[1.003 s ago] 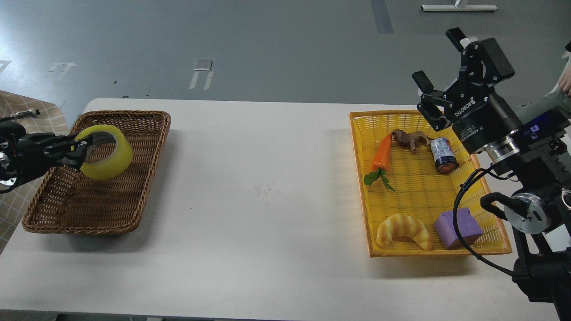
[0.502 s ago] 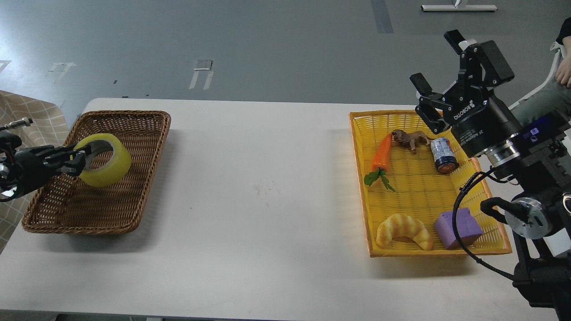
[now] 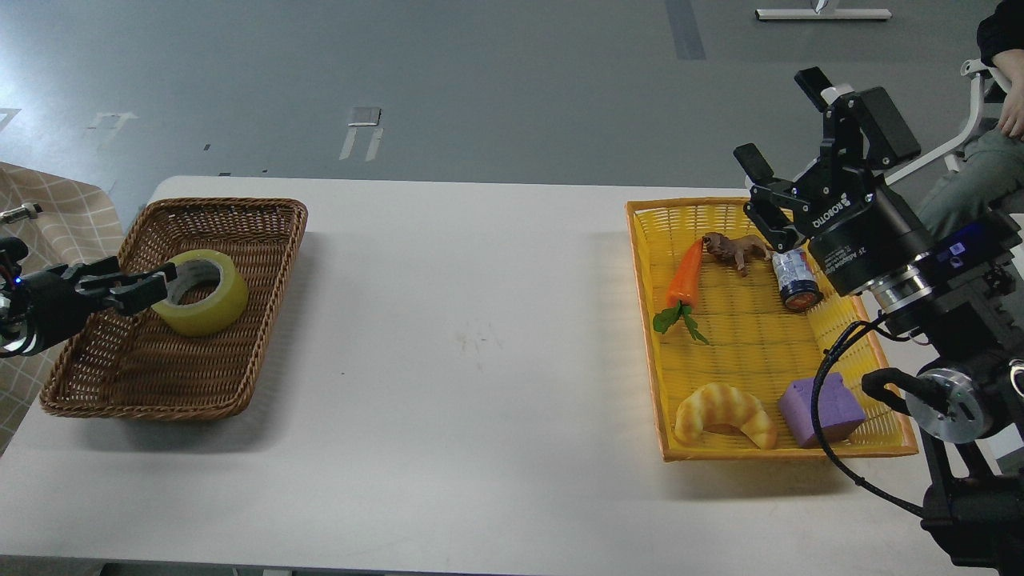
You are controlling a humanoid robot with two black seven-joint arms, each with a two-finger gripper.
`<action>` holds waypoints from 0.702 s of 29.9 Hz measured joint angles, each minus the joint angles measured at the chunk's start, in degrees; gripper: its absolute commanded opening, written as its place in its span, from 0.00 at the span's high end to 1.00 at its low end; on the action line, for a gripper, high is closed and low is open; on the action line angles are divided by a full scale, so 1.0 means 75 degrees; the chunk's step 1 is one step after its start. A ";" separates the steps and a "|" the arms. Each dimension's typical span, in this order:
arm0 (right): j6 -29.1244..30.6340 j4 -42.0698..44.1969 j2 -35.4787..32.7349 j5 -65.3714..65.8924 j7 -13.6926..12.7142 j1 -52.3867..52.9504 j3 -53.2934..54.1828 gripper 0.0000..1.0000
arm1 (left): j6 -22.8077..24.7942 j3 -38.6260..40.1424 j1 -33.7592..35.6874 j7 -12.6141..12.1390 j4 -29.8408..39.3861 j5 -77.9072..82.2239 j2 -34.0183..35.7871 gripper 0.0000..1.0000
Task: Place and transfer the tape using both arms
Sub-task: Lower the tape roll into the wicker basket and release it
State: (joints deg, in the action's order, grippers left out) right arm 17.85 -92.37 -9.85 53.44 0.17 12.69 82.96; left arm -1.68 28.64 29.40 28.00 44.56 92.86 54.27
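Note:
The tape [image 3: 202, 304], a wide yellow roll with a grey-white core, lies flat on the floor of the brown wicker basket [image 3: 264, 240] at the table's left. My left gripper [image 3: 138, 282] comes in from the left edge, low over the basket. Its fingers are spread, and one fingertip [image 3: 166, 273] is at the roll's left rim. My right gripper [image 3: 780, 120] is open and empty, raised above the far right corner of the yellow tray [image 3: 644, 320], far from the tape.
The yellow tray holds a carrot [image 3: 686, 276], a brown toy animal [image 3: 738, 250], a small can [image 3: 794, 280], a croissant [image 3: 724, 412] and a purple cube [image 3: 820, 410]. A black cable [image 3: 824, 376] hangs over the tray's right side. A white table [image 3: 472, 336] lies between basket and tray.
The tape has gone from held tilted above the basket down to lying flat in it. My left gripper lowered, drew slightly left and opened. My right arm barely shifted.

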 measured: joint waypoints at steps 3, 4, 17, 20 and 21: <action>0.0000 0.0000 0.0001 0.0000 0.0000 0.0005 0.0005 0.00 | -0.0014 -0.0002 0.0045 0.0000 0.0044 -0.0709 -0.0003 0.02; 0.0000 -0.0001 0.0001 0.0000 0.0000 0.0023 0.0008 0.00 | -0.0028 0.0024 0.0075 -0.0001 0.0072 -0.0993 -0.0018 0.02; -0.0839 0.0238 0.0353 0.0680 -0.0017 0.0906 -0.0096 0.00 | -0.0008 0.0146 0.1385 -0.0002 0.1612 -0.6398 -0.2469 0.02; -0.0887 0.0390 0.0380 0.0718 -0.0110 0.1136 -0.0143 0.00 | 0.0110 0.0165 0.1726 -0.0001 0.1821 -0.7244 -0.3100 0.02; -0.0891 0.0425 0.0382 0.0718 -0.0168 0.1192 -0.0156 0.00 | 0.0184 0.0165 0.1817 -0.0001 0.1845 -0.7438 -0.3270 0.02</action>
State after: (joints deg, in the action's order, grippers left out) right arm 11.16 -89.18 -6.99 58.82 -1.08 21.62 81.79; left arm -0.30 29.88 43.03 27.99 58.39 37.08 29.75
